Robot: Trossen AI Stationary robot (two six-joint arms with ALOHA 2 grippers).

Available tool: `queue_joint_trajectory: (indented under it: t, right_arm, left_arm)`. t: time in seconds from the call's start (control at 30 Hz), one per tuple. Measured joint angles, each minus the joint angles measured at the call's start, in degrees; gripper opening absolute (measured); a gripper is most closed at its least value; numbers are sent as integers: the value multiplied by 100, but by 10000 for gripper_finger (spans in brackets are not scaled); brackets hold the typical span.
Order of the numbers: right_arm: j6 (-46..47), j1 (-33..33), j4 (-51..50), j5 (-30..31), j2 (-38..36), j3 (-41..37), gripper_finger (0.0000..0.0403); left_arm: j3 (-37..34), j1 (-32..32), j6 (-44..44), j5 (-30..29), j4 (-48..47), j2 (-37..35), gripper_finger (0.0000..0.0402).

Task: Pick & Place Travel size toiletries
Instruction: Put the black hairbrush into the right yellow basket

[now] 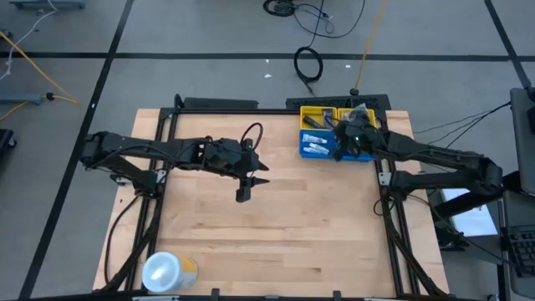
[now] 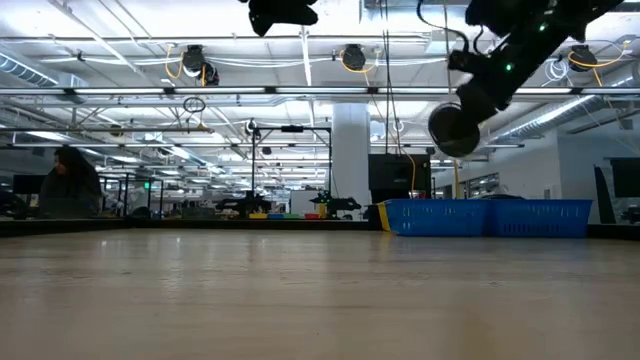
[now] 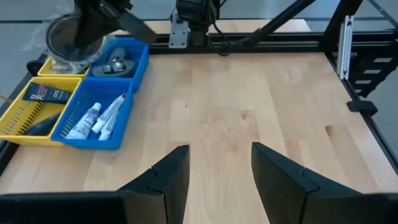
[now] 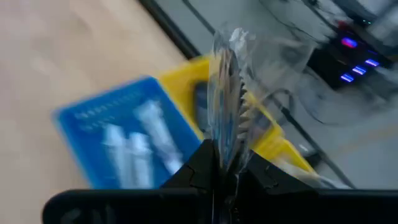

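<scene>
My right gripper (image 1: 354, 134) hovers over the blue and yellow bins (image 1: 316, 134) at the table's far right and is shut on a dark grey round flat piece in clear wrap (image 2: 455, 128). A blue bin holds small white tubes (image 3: 96, 118). A yellow bin holds a dark tube (image 3: 46, 93), and another blue bin holds dark round pieces (image 3: 115, 63). My left gripper (image 3: 221, 168) is open over the bare middle of the table (image 1: 242, 191), touching nothing. My right gripper (image 4: 224, 158) pinches the wrapped round piece between its two fingers at the part of its edge nearest them (image 4: 227, 134). The piece stands edge-on in the right wrist view. It is lifted clear and hangs below the gripper, above the bins (image 2: 490, 215).
A large white-and-yellow roll (image 1: 167, 272) lies near the table's near left corner. Black frame rails (image 1: 389, 192) run along the table's sides and far edge. Bare wood (image 1: 309, 209) stretches between my left gripper and the bins. A person (image 2: 70, 185) sits far off in the room.
</scene>
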Motion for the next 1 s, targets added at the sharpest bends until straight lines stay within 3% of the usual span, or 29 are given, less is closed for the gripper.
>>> queue_joint_trajectory:
  t: [0.23,0.6,1.0]
  right_arm:
    - [-402,-861,-131,601,440,0,23]
    - [-778,-2169,-110,629,1307,0,23]
    - [-1060,-2644,-54,689,2013,0,23]
  left_arm:
    - [0,0,11,2,-2,0,170]
    - [-80,-2,18,6,83,7,170]
    - [-81,-1,29,9,92,7,170]
